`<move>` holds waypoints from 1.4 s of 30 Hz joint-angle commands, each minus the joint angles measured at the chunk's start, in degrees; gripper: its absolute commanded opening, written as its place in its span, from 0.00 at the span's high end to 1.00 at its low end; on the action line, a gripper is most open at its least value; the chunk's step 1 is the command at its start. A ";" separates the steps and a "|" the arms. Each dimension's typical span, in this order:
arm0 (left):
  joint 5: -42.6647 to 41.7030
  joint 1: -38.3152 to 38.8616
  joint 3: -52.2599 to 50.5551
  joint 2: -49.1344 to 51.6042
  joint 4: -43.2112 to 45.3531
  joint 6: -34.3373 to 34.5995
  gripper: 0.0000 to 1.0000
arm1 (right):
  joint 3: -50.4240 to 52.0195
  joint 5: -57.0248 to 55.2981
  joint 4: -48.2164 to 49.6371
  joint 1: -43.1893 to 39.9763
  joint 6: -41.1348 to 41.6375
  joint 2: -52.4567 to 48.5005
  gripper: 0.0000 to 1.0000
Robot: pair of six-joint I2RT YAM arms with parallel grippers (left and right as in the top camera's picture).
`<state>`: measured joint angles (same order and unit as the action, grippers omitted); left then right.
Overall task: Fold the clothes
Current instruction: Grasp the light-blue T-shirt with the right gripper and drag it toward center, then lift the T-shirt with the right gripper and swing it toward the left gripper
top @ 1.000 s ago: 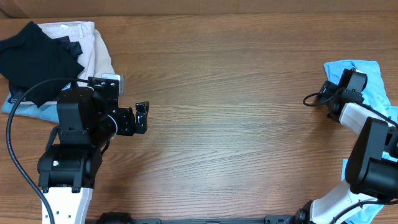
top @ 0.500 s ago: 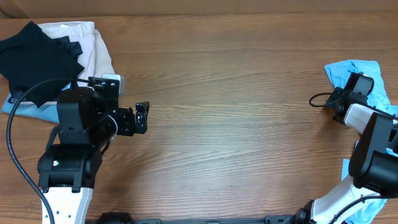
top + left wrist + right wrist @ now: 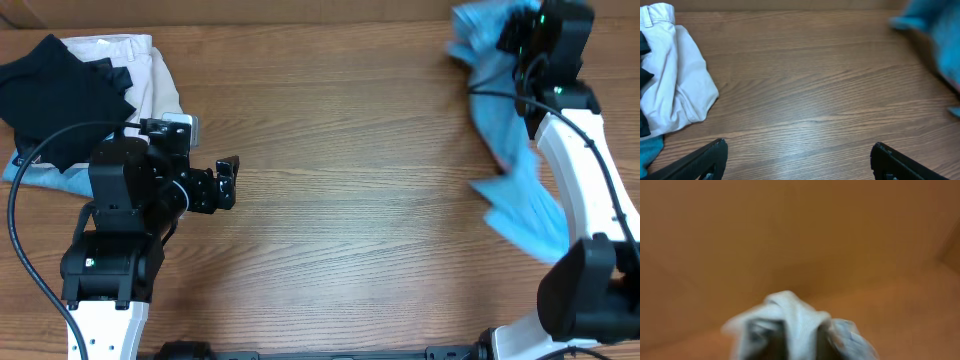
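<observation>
The clothes, a light sky-blue T-shirt (image 3: 515, 170), hang blurred in the air at the table's right side, trailing from the far edge down toward the front. My right gripper (image 3: 518, 35) is raised at the far right, shut on a bunched fold of the T-shirt (image 3: 797, 315), which fills the space between its fingers in the right wrist view. My left gripper (image 3: 228, 185) hovers over bare wood at the left, open and empty, both fingertips (image 3: 715, 152) set wide apart. A blur of the T-shirt (image 3: 937, 35) shows at the top right of the left wrist view.
A pile lies at the far left: a black garment (image 3: 55, 90) on beige trousers (image 3: 155, 80), with a blue edge (image 3: 30, 172) under them. The trousers (image 3: 677, 85) also show in the left wrist view. A brown wall (image 3: 790, 230) stands behind the table.
My right gripper closed on the T-shirt at the right edge and swung up and toward the far side, pulling it into the air. The left arm stayed put.
</observation>
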<state>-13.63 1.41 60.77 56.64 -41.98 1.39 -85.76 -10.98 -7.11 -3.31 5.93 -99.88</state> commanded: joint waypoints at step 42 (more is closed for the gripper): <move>-1.42 -0.31 1.36 -0.02 0.00 0.57 0.01 | -4.20 8.66 -37.51 2.23 -1.14 -19.28 0.33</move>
<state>-14.39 1.41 60.80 56.64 -42.02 1.39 -89.67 -1.87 -45.60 -1.13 4.34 -117.93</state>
